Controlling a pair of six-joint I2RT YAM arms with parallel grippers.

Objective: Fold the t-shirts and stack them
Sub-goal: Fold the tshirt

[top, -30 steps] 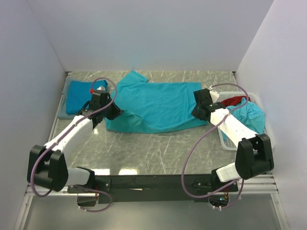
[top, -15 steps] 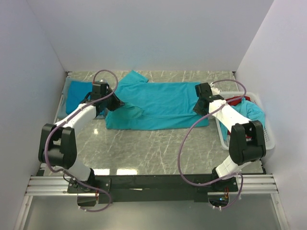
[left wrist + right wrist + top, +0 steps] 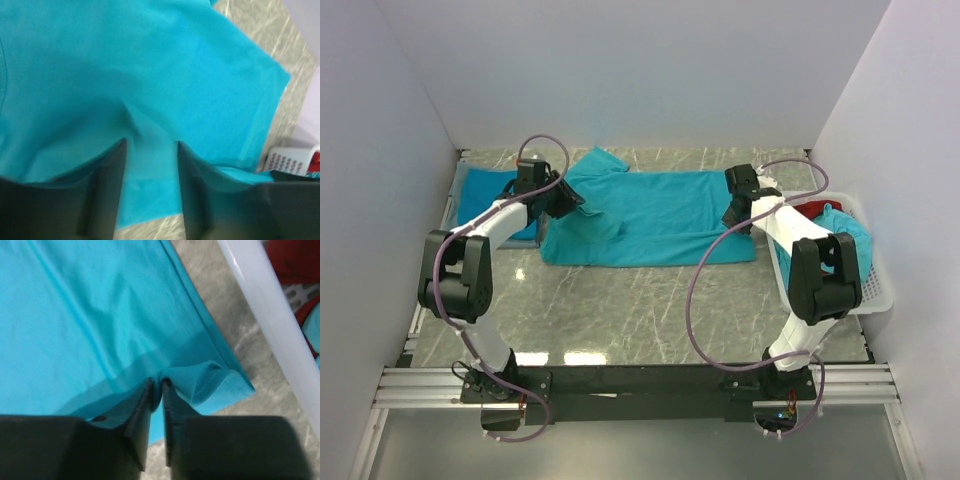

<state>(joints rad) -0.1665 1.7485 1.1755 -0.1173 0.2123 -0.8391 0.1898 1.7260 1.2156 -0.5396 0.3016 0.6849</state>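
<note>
A teal t-shirt [image 3: 650,215] lies folded lengthwise across the back of the marble table, one sleeve pointing to the back left. My left gripper [image 3: 567,200] is low over its left end. In the left wrist view the left gripper [image 3: 151,145] stands open, the t-shirt [image 3: 175,65] lying loose under and between the fingers. My right gripper [image 3: 734,210] is at the shirt's right end. In the right wrist view the right gripper [image 3: 156,382] is nearly closed, pinching a small fold of the t-shirt's [image 3: 90,315] hem. A folded teal t-shirt [image 3: 485,198] lies at the back left.
A white lattice basket [image 3: 788,285] stands at the right edge, holding a red garment [image 3: 810,210] and another teal shirt [image 3: 845,238]. Its white rim [image 3: 260,300] runs just right of the right gripper. Walls close the table on three sides.
Both grippers moved toward the back and lower over the shirt. The left jaws have parted and released the cloth; the right jaws have eased slightly.
</note>
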